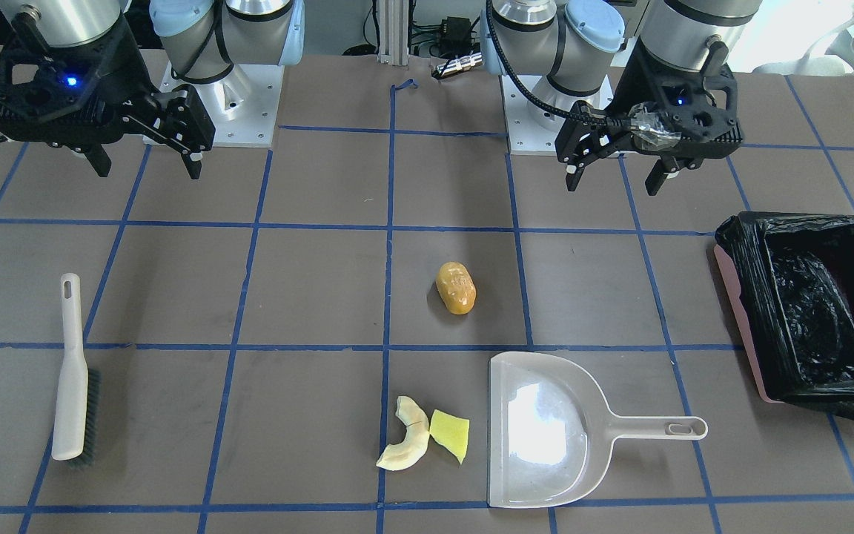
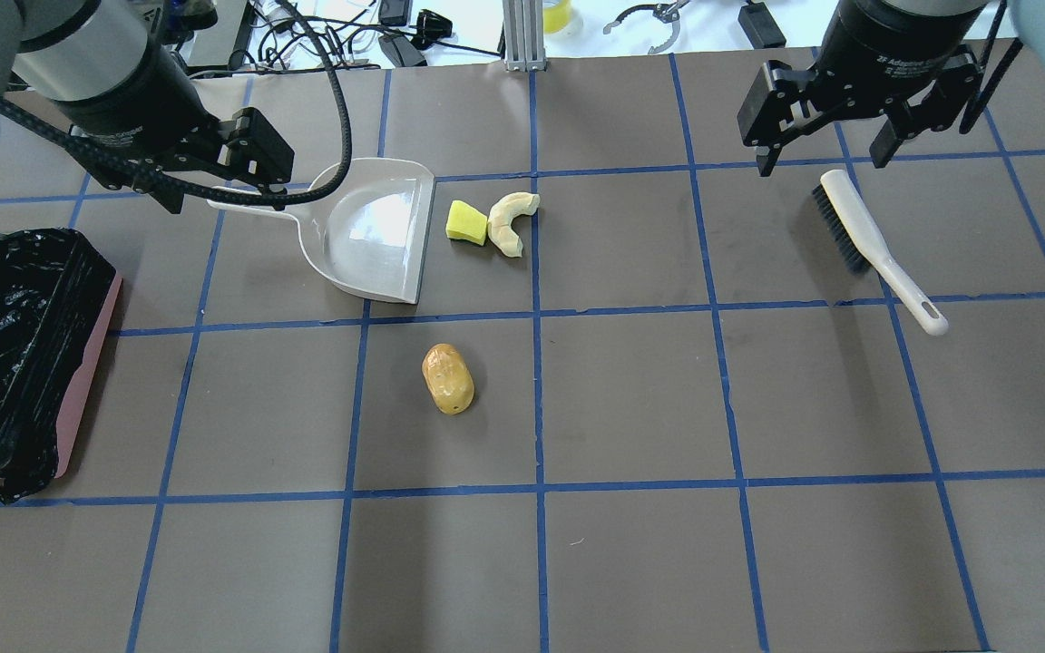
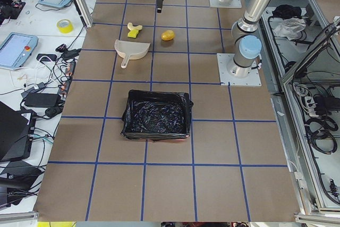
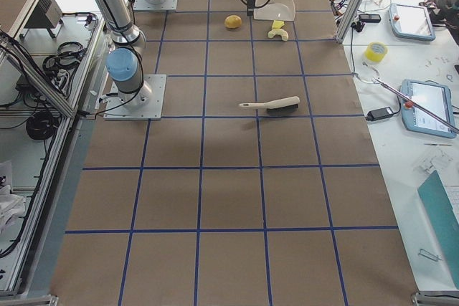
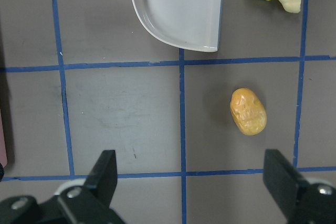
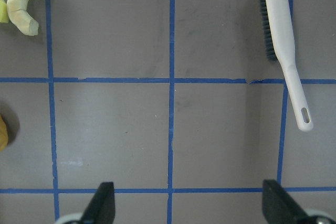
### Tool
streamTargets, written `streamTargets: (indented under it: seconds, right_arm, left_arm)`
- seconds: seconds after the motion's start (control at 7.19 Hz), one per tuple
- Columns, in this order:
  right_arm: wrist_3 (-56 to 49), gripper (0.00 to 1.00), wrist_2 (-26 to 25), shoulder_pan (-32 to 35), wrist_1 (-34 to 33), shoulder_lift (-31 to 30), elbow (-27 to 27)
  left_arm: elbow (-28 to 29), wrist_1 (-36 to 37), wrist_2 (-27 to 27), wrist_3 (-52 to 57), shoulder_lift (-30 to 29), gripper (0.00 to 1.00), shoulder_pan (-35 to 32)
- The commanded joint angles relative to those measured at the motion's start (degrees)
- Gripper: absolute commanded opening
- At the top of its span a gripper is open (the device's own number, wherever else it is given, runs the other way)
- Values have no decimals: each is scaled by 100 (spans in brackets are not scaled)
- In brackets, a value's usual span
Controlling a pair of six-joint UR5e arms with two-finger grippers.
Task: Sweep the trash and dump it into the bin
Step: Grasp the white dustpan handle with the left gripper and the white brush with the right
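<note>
Yellow wedge (image 2: pixel 466 223) seemingly touches peel (image 2: pixel 511 220), just beside dustpan (image 2: pixel 373 231) open edge

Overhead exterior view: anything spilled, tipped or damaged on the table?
Nothing stands out. The bin stands upright, black liner in place; the dustpan lies flat and empty; brush, orange-brown lump, peel piece and yellow wedge lie loose. The left gripper and right gripper hang open, empty.

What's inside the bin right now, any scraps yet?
Only the black bag shows inside the bin, with no scraps in it. The lump, peel and wedge lie on the table. The bag covers the bin's floor and walls.
</note>
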Motion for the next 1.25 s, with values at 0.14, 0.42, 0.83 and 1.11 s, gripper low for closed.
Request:
streamTargets:
  seconds: [0.14, 0.42, 0.83, 1.11]
  right_arm:
    - [-305, 100, 18, -61, -14, 12, 13]
    - [-1085, 100, 9, -454, -127, 301, 13]
    - [-2947, 100, 9, -1666, -1500, 399, 1071]
    - [-3820, 100, 61, -2090, -2689, 504, 1863]
  left_arm:
    - [-3, 4, 2, 4, 9, 100, -6]
    - [-3, -30, 2, 73, 18, 100, 11]
    - [-466, 21, 11, 941, -69, 100, 2]
    - [-626, 83, 20, 1520, -341, 100, 63]
